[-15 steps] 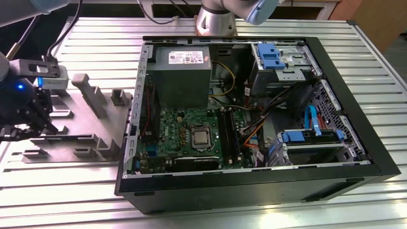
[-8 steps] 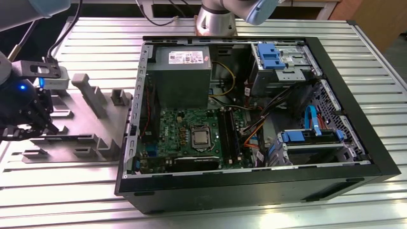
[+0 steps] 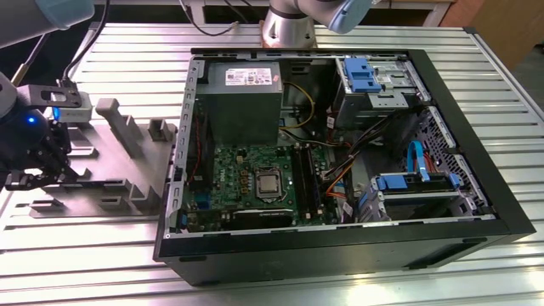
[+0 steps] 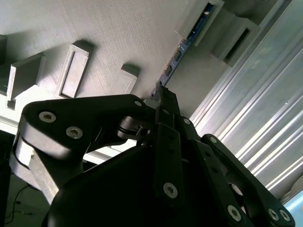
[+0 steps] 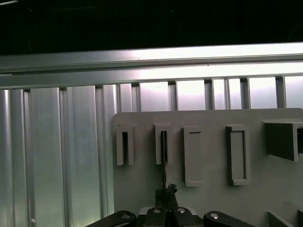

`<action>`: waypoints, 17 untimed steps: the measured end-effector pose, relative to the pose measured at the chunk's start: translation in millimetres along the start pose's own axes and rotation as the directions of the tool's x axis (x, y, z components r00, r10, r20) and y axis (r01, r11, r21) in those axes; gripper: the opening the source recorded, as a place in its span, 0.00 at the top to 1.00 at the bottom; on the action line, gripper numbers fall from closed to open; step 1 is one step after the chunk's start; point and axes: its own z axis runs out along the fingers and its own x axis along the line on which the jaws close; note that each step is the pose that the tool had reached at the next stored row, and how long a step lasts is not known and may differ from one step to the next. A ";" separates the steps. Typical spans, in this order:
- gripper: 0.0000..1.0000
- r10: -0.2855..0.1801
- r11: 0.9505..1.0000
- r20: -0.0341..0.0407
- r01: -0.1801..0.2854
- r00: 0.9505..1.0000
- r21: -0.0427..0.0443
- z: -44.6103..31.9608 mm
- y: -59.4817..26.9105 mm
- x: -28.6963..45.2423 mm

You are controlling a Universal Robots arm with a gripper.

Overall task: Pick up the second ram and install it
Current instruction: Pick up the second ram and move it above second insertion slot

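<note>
Tool (image 4: 160, 93) clenched on the end of the dark-blue ram stick (image 4: 176, 56) (seen edge-on), which stands in a slot of the grey fixture (image 4: 118, 33)

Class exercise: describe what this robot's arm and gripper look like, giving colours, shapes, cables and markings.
The arm is built of silver-grey tubular segments with light-blue joint caps, and a black cable trails beside it. The gripper is matt black, with chunky linked fingers studded with silver screw heads. A small blue light glows on its body in the exterior view.
</note>
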 end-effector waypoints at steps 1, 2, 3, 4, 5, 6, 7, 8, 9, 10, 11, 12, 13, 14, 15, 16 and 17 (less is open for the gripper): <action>0.89 0.000 1.000 0.000 0.000 1.000 0.000 0.0 0.0 0.0; 0.89 0.000 1.000 0.000 0.000 1.000 0.000 0.0 0.0 0.0; 0.84 0.000 1.000 0.000 0.000 1.000 0.000 0.0 0.0 0.0; 0.84 0.000 1.000 0.000 0.000 1.000 0.000 0.0 0.0 0.0; 0.77 0.000 1.000 0.000 0.000 1.000 0.000 0.0 0.0 0.0; 0.77 0.000 1.000 0.000 0.000 1.000 0.000 0.0 0.0 0.0; 0.70 0.000 1.000 0.000 0.000 1.000 0.000 0.0 0.0 0.0; 0.70 0.000 1.000 0.000 0.000 1.000 0.000 0.2 0.0 0.0; 0.70 -0.002 1.000 0.000 0.002 1.000 0.000 1.0 -0.1 0.0; 0.70 -0.008 1.000 0.000 0.008 1.000 0.000 1.9 0.0 0.0; 0.70 -0.017 1.000 0.000 0.017 1.000 0.000 2.7 0.0 0.0; 0.70 -0.026 1.000 0.000 0.026 1.000 0.000 3.7 0.1 -0.1; 0.70 -0.033 0.999 0.000 0.033 0.999 -0.001 4.8 0.6 -0.3; 0.70 -0.039 0.999 0.000 0.039 0.999 -0.001 6.2 1.1 -0.5; 0.70 -0.046 0.999 0.000 0.046 0.999 -0.001 7.6 1.3 -0.6; 0.70 -0.054 0.999 0.000 0.054 0.999 -0.001 8.9 1.5 -0.7; 0.70 -0.062 0.998 0.000 0.062 0.998 -0.001 10.1 1.6 -0.8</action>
